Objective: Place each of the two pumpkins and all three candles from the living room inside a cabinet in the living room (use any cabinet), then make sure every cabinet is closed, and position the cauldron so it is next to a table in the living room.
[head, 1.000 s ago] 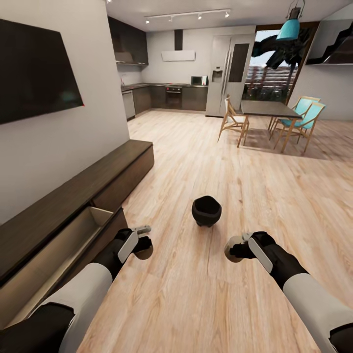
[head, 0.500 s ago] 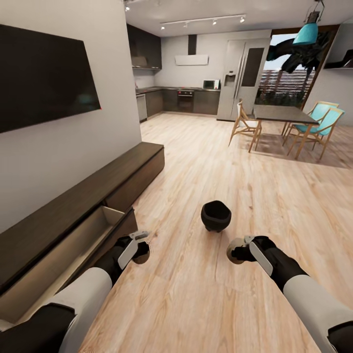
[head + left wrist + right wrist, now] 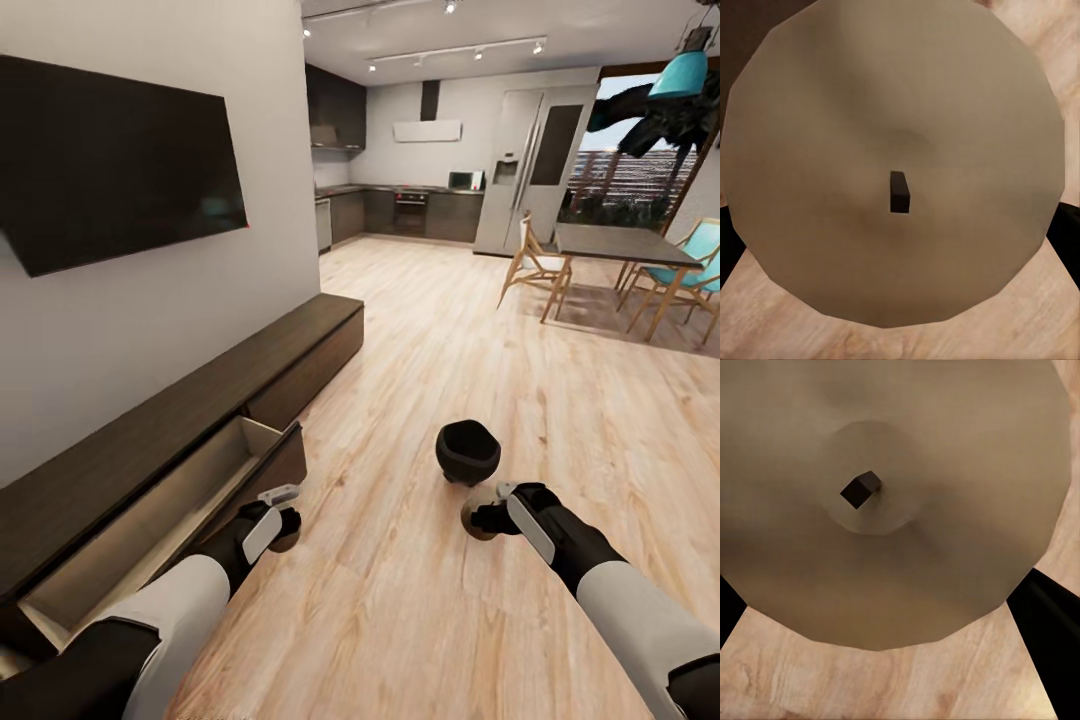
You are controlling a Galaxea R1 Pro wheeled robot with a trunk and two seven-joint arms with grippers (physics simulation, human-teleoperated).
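My left gripper is shut on a tan candle, held low just beside the front corner of the cabinet's open drawer. That candle is seen end-on with its dark wick in the left wrist view. My right gripper is shut on a second candle, seen end-on as a candle in the right wrist view. The black cauldron stands on the wooden floor just beyond the right gripper. The pale inside of the open drawer looks bare where it shows.
A dark TV hangs on the wall above the cabinet. A dining table with chairs stands far right, the kitchen with a fridge beyond. Open wooden floor stretches ahead.
The camera has turned left, so cabinet, cauldron and kitchen have shifted right in the picture. Both grippers still hold their candles; the left one sits closer to the open drawer front.
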